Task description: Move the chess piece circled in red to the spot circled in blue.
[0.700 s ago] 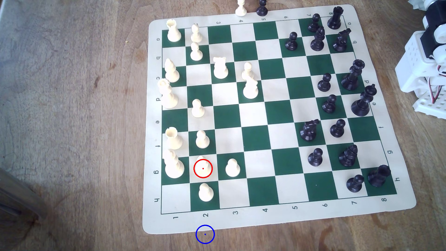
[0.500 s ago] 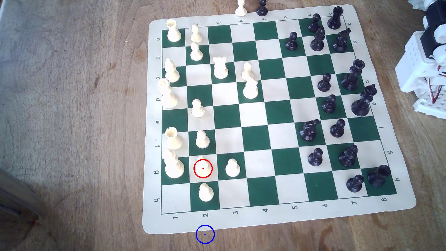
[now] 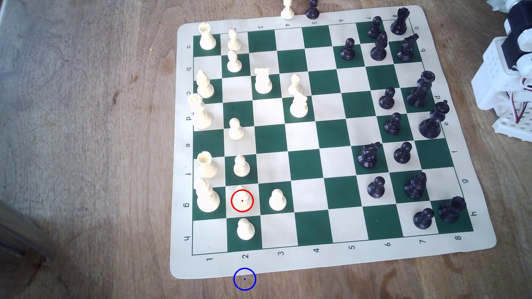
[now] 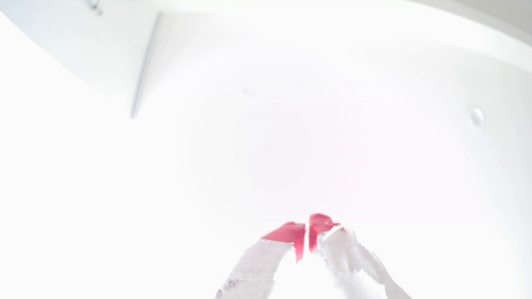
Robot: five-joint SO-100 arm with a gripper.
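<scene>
The circled bishop (image 3: 241,198) sits on g2, a light square, upright inside the red ring. It has the king (image 3: 206,198) just beside it on the exterior view's left, and white pawns on f2 (image 3: 241,166), h2 (image 3: 245,229) and g3 (image 3: 277,200). The blue ring (image 3: 244,279) is drawn on bare wood surface (image 3: 86,143), just off the mat's (image 3: 331,260) near edge, below the "2" label. The arm (image 3: 506,74) is parked off the board at the exterior view's right edge, well apart from the bishop. The wrist view is badly washed out; the pincer (image 4: 307,233) shows its red tips nearly touching with only a thin slit between them, holding nothing.
</scene>
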